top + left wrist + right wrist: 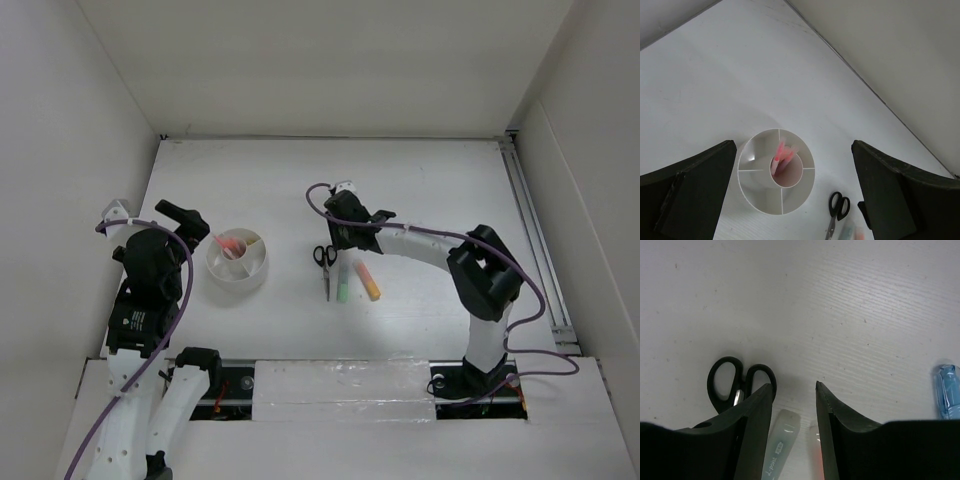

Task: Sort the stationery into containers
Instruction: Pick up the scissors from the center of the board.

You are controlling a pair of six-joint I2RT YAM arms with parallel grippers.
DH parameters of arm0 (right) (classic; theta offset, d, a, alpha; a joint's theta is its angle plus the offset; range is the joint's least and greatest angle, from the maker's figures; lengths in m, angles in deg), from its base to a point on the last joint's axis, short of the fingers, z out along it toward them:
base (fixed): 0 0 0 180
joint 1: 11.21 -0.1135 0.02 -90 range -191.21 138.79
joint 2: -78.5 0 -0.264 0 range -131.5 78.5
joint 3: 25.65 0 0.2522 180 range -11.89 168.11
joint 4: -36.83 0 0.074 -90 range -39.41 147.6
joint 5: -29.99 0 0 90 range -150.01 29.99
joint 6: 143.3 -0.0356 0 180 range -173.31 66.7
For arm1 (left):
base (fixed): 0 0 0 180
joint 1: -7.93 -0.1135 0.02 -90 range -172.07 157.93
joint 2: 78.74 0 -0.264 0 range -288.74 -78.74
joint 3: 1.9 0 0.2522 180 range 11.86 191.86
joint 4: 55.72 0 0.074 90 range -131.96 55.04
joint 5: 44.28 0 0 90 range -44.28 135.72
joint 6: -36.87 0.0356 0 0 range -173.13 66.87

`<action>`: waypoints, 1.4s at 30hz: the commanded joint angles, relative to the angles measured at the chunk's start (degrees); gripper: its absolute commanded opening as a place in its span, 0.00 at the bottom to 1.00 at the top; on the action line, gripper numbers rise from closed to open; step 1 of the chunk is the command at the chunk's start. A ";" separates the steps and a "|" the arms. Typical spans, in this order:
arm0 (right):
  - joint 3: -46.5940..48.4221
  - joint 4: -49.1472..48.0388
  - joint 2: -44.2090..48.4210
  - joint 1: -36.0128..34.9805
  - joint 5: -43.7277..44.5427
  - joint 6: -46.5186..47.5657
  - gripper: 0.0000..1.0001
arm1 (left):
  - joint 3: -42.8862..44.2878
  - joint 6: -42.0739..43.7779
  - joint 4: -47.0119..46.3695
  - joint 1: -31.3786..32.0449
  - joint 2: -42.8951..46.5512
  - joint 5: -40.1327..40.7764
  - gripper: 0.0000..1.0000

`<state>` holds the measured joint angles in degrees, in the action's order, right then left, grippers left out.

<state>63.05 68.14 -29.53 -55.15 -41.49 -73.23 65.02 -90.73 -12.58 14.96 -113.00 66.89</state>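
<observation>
The counter point(420, 190) has open room toward its far edge and right rail. The tub point(238, 281) stands left of centre. The left end effector point(185, 216) is near it, spread wide and empty. The right end effector point(794, 386), parted and empty, hovers over the scissors point(325, 262) and green marker point(343, 283). The orange marker point(369, 282) lies just beside them. Pink pens point(781, 155) lean in what seems to be the tub's middle cell.
</observation>
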 commanded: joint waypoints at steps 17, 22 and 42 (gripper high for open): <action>1.53 -3.03 -5.70 -1.41 -4.72 -0.82 0.42 | 0.18 1.04 -2.14 -0.17 -0.19 -0.78 1.00; 2.75 -1.63 -8.16 -1.41 -4.72 -0.82 0.23 | 0.18 1.04 -2.14 -0.17 -0.19 -0.78 1.00; 17.26 -0.23 8.79 -3.96 -0.50 1.72 0.00 | -0.61 12.02 -16.89 0.36 -1.86 -43.44 1.00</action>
<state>76.03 68.40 -26.53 -57.38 -43.13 -73.42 63.76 -82.97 -22.59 15.00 -112.63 40.29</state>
